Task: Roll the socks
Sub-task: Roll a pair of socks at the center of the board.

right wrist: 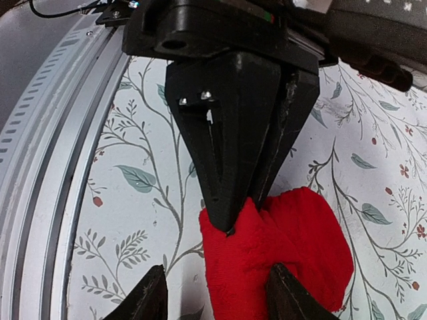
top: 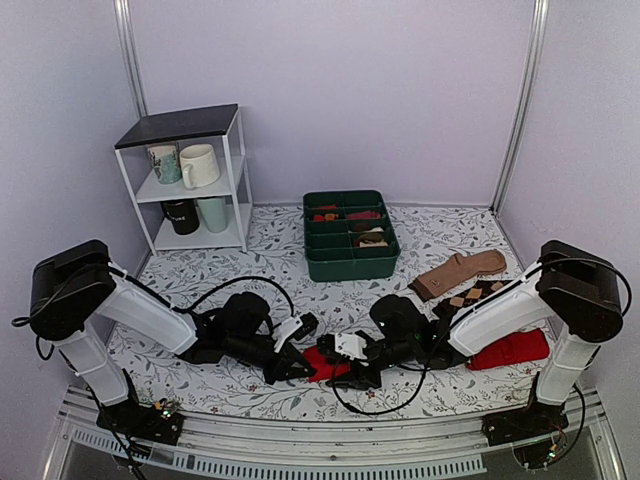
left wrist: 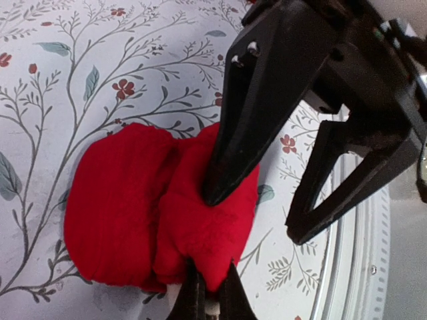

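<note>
Seemingly mid-roll, the socks (top: 325,362) sit bunched midway along the near edge of the table (top: 262,268). The left claw (right wrist: 233,223) pinches one end; the right claw (left wrist: 253,217) is spread, one finger (left wrist: 230,133) pressing the bundle. Next, probably: tighten, then tuck.

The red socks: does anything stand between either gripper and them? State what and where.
Nothing visible does. The left gripper is shut on the socks, and the open right gripper has one fingertip on them.

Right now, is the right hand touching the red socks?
Touching. The right wrist view shows the right hand part open, with one finger on the socks.
</note>
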You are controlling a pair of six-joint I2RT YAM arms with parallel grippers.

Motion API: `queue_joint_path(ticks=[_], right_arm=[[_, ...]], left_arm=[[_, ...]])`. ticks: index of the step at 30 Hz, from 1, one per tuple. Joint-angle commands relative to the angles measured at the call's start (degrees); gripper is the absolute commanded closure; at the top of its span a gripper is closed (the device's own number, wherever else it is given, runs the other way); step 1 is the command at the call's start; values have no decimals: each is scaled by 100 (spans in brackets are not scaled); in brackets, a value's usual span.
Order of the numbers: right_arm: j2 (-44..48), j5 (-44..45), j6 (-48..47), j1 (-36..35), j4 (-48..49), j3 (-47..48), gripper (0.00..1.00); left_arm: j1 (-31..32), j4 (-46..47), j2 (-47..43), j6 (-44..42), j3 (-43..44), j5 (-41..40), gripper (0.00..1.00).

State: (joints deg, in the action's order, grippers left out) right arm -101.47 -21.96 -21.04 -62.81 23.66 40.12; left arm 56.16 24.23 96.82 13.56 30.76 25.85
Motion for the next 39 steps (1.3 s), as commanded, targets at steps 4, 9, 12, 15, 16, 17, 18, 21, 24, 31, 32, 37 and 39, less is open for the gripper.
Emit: queue_joint_path(ticks=[4,9,12,15,16,17,18,21,24,31,32,37,39], right_arm=[[-627,725,203,-115,-336,-43,48],[-798,1102,325,-113,-409,-42,45],[-826,1197,322,-116,-538,-10,49],[-903,1057,333,-112,-780,62,62],[-954,1015,377,-117,-883,123,66],[-1000,946,439,-118,-1003,176,71],[-1046,853,542,-115,-1118,235,75],[-1193,645,850,-103,-1445,409,80],[-1305,546,1155,-97,-1723,545,81],[-1381,68,1720,109,-2439,823,81],[-1402,-38,1766,155,-2549,882,81],[-1663,-446,1993,266,-3194,1237,81],[-1784,-536,2063,277,-3377,1356,81]], left_arm=[[4,-1069,417,-2,-229,-28,100],[-5,-1073,441,-29,-236,-19,100],[-7,-1069,453,-38,-233,-2,100],[-3,-1074,417,-47,-237,-28,100],[-7,-1059,380,-47,-250,-61,100],[-6,-1026,336,-58,-253,-88,100],[-6,-992,277,-88,-256,-134,97],[-6,-926,0,-217,-235,-413,85],[-8,-841,-407,-522,-203,-602,53],[249,-199,-1587,-1142,-746,-976,48],[295,-103,-1653,-1195,-843,-1024,47],[559,400,-1783,-1481,-1076,-1293,45],[617,692,-1738,-1561,-1191,-1405,43]])
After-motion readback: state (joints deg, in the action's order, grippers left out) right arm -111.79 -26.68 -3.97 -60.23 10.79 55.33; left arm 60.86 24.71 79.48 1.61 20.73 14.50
